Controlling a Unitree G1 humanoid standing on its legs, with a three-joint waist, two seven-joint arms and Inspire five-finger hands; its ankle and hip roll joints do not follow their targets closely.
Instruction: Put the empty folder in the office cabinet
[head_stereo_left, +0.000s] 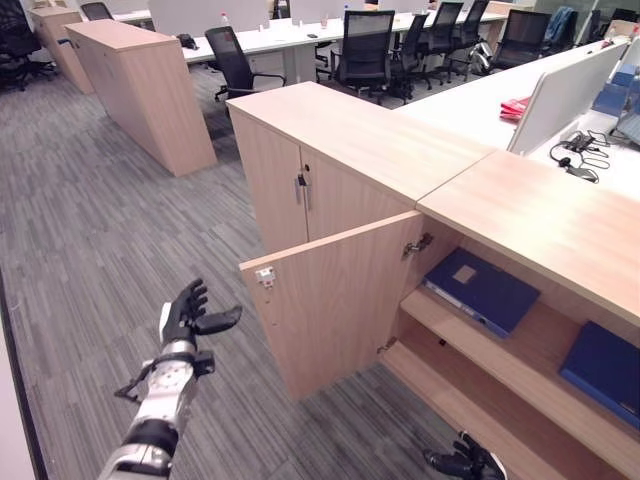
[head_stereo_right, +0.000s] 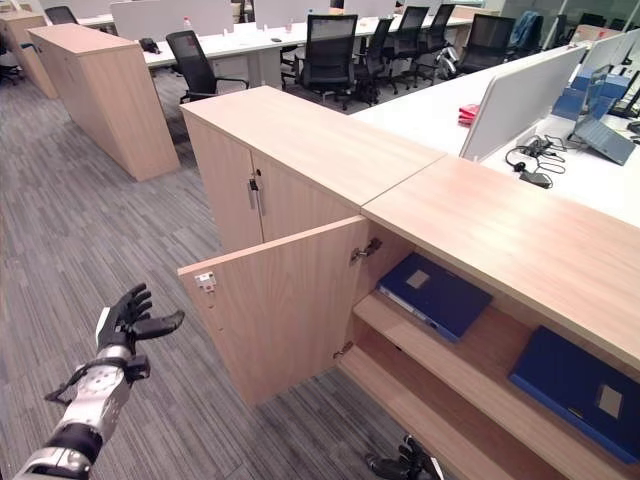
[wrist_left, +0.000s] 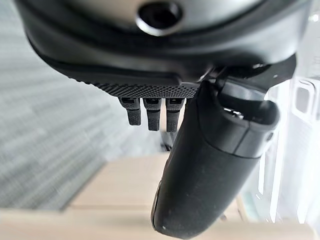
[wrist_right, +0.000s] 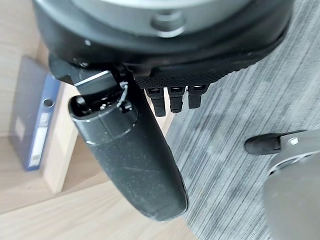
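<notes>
A blue folder (head_stereo_left: 483, 289) is lying flat on the upper shelf of the open office cabinet (head_stereo_left: 520, 215), a second folder (head_stereo_left: 605, 368) resting to its right. The cabinet door (head_stereo_left: 335, 300) is standing wide open, giving clear access. The left hand (head_stereo_left: 186, 318), fingers spread and empty, is hovering just left of the door's edge, seemingly placed to swing it shut. The right hand (head_stereo_right: 402, 464) is hanging low near the bottom shelf, fingers relaxed, holding nothing.
</notes>
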